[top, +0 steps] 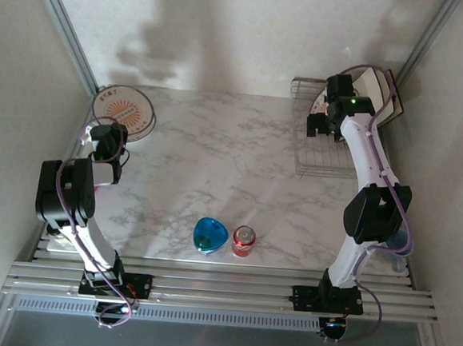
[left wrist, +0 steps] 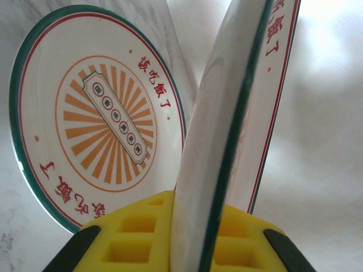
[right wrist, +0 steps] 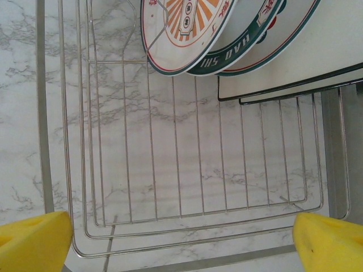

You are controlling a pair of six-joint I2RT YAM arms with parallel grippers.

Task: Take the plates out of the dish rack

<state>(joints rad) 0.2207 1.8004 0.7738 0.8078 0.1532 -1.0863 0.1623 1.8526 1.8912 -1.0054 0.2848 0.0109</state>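
Left wrist view: left tool point(left wrist: 195, 229) clamps a round white green-rimmed plate point(left wrist: 227, 113) for probable set-down; right tool point(right wrist: 181, 243), spread above silver wire dish rack point(right wrist: 79, 141), should grasp another.

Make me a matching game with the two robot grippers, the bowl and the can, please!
Things:
1. left gripper
2. right gripper
3. bowl
4. can

Colour or state:
A. red
B. open above the dish rack
C. blue
D. shut on a plate

Pairs: 1-D, 2-B, 3-C, 4-A
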